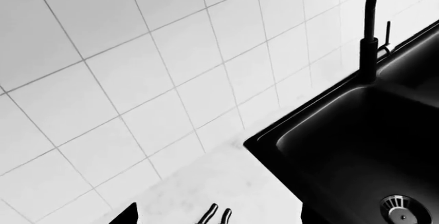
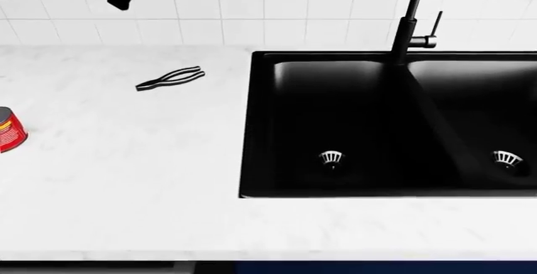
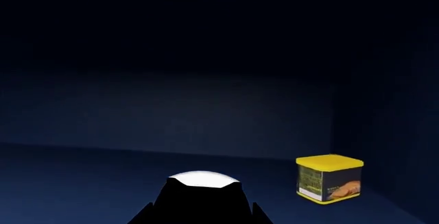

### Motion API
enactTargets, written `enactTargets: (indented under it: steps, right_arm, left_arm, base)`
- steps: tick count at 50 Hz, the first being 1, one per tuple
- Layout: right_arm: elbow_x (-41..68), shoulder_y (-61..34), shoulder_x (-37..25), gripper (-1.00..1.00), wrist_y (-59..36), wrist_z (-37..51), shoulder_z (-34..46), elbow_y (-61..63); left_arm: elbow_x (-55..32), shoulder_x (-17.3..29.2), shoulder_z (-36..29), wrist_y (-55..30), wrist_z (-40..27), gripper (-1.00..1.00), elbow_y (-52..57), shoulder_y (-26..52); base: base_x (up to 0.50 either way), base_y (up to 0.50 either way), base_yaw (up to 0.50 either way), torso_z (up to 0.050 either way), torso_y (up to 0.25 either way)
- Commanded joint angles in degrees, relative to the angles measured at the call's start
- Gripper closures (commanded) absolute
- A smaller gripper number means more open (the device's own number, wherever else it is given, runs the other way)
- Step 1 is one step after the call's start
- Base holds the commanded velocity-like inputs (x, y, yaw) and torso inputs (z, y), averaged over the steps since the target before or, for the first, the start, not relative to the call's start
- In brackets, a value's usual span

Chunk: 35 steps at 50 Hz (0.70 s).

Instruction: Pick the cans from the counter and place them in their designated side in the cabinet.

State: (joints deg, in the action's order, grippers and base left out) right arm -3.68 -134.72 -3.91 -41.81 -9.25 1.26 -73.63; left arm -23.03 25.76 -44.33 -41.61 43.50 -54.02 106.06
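The red can (image 2: 10,129) stands upright at the far left of the white table (image 2: 126,180), its long axis vertical, cut by the head view's edge. Black pliers (image 2: 170,78) lie well apart from it, nearer the tiled wall (image 2: 251,10), beside the black double sink (image 2: 386,180) and its tap (image 2: 409,22).

In the right wrist view, the right pincer (image 3: 199,203) sits inside a dark blue cabinet (image 3: 205,106), grasping a silver-topped can (image 3: 202,179) held upright. A yellow-lidded tin (image 3: 329,179) stands near.

The left pincer's (image 1: 123,216) state I cannot tell.
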Motion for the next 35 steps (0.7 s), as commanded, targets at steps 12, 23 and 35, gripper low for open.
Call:
enactTargets:
  steps: [12, 23, 35]
  right_arm:
    - [-0.4, -0.3, 0.0, 1.0, 0.2, -0.5, 0.2, 0.4]
    - [-0.4, -0.3, 0.0, 1.0, 0.2, -0.5, 0.2, 0.4]
    - [-0.4, -0.3, 0.0, 1.0, 0.2, -0.5, 0.2, 0.4]
  left_arm:
    - [0.0, 0.2, -0.2, -0.7, 0.1, -1.0, 1.1, -0.4]
    - [-1.0, 1.7, 0.5, -3.1, -1.0, -1.0, 5.2, -2.0]
    - [-1.5, 2.8, 0.9, -4.5, -1.9, -1.0, 7.6, -3.0]
  base:
    - [0.25, 0.0, 0.0, 0.0, 0.001]
    - [0.25, 0.0, 0.0, 0.0, 0.001]
    - [0.24, 0.0, 0.0, 0.0, 0.001]
